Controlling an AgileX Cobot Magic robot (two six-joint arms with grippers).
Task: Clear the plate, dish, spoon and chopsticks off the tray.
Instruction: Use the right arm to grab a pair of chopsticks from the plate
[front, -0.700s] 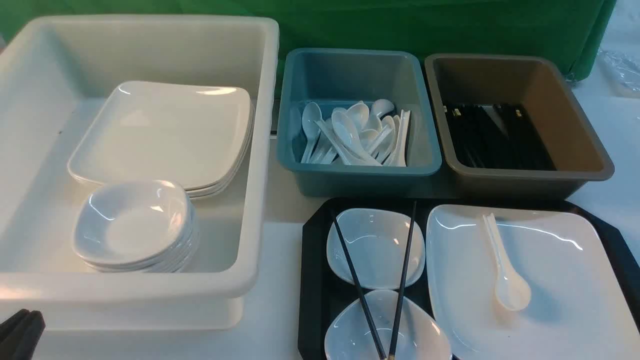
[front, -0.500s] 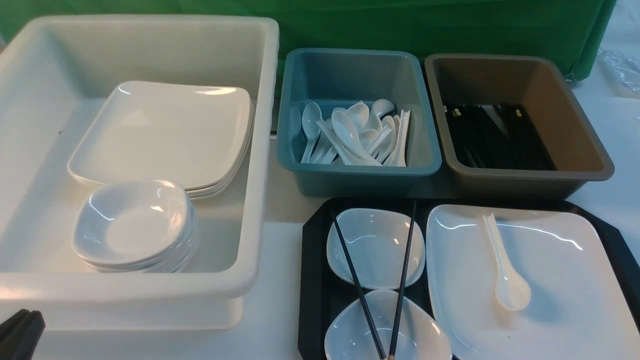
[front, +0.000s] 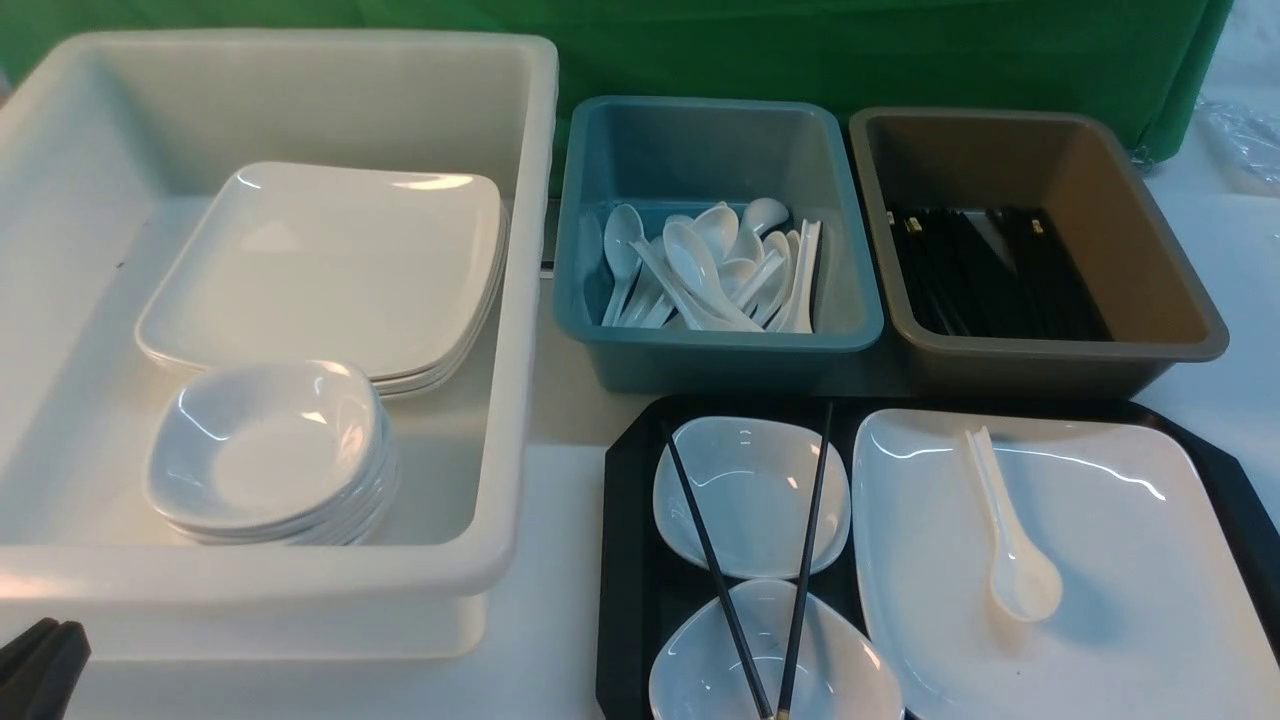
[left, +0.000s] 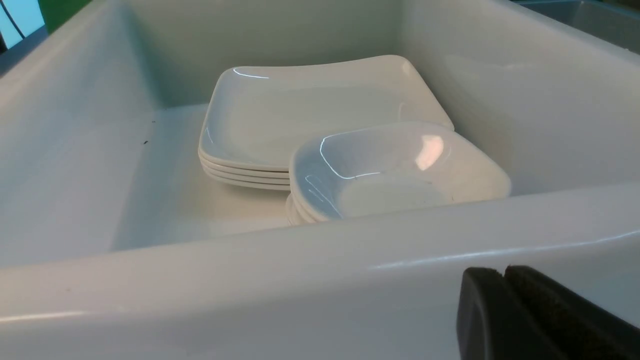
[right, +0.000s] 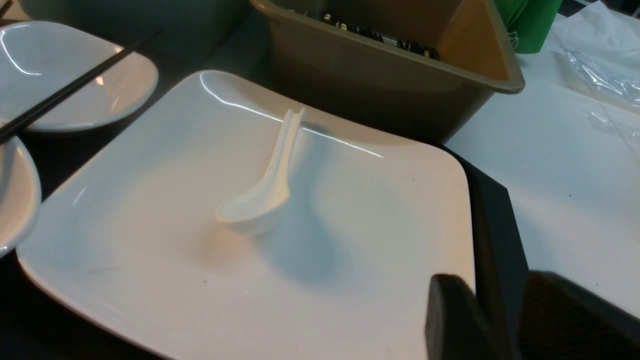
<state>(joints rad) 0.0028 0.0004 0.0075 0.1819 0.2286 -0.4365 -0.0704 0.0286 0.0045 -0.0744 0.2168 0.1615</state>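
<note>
White plastic bin, biggest item, sits far L on the table. Inside it there's a plate stack at the back w/ a bowl stack just in front.

Black tray is near R, just in front of the two smaller bins. Plate lies flat, filling the tray's R half. Brown bin stands behind the plate w/ black sticks inside. Teal bin stands btwn the white bin & brown bin, holding a spoon pile.

Tray's L half carries 2 dishes: far dish & near dish, rims almost meeting. The near one is cut off by the frame edge.

Chopsticks lie across both dishes, spread wide at the far ends & converging toward the near edge.

Spoon rests on the plate, L of its centre, w/ the bowl end near & the handle pointing at the brown bin.

L gripper sits low at the near L corner, outside the white bin's front wall, pads pressed together & holding nothing.

R gripper shows in the R wrist view only. It's by the tray's R rim beside the plate's edge, fingers apart w/ nothing btwn them.
</note>
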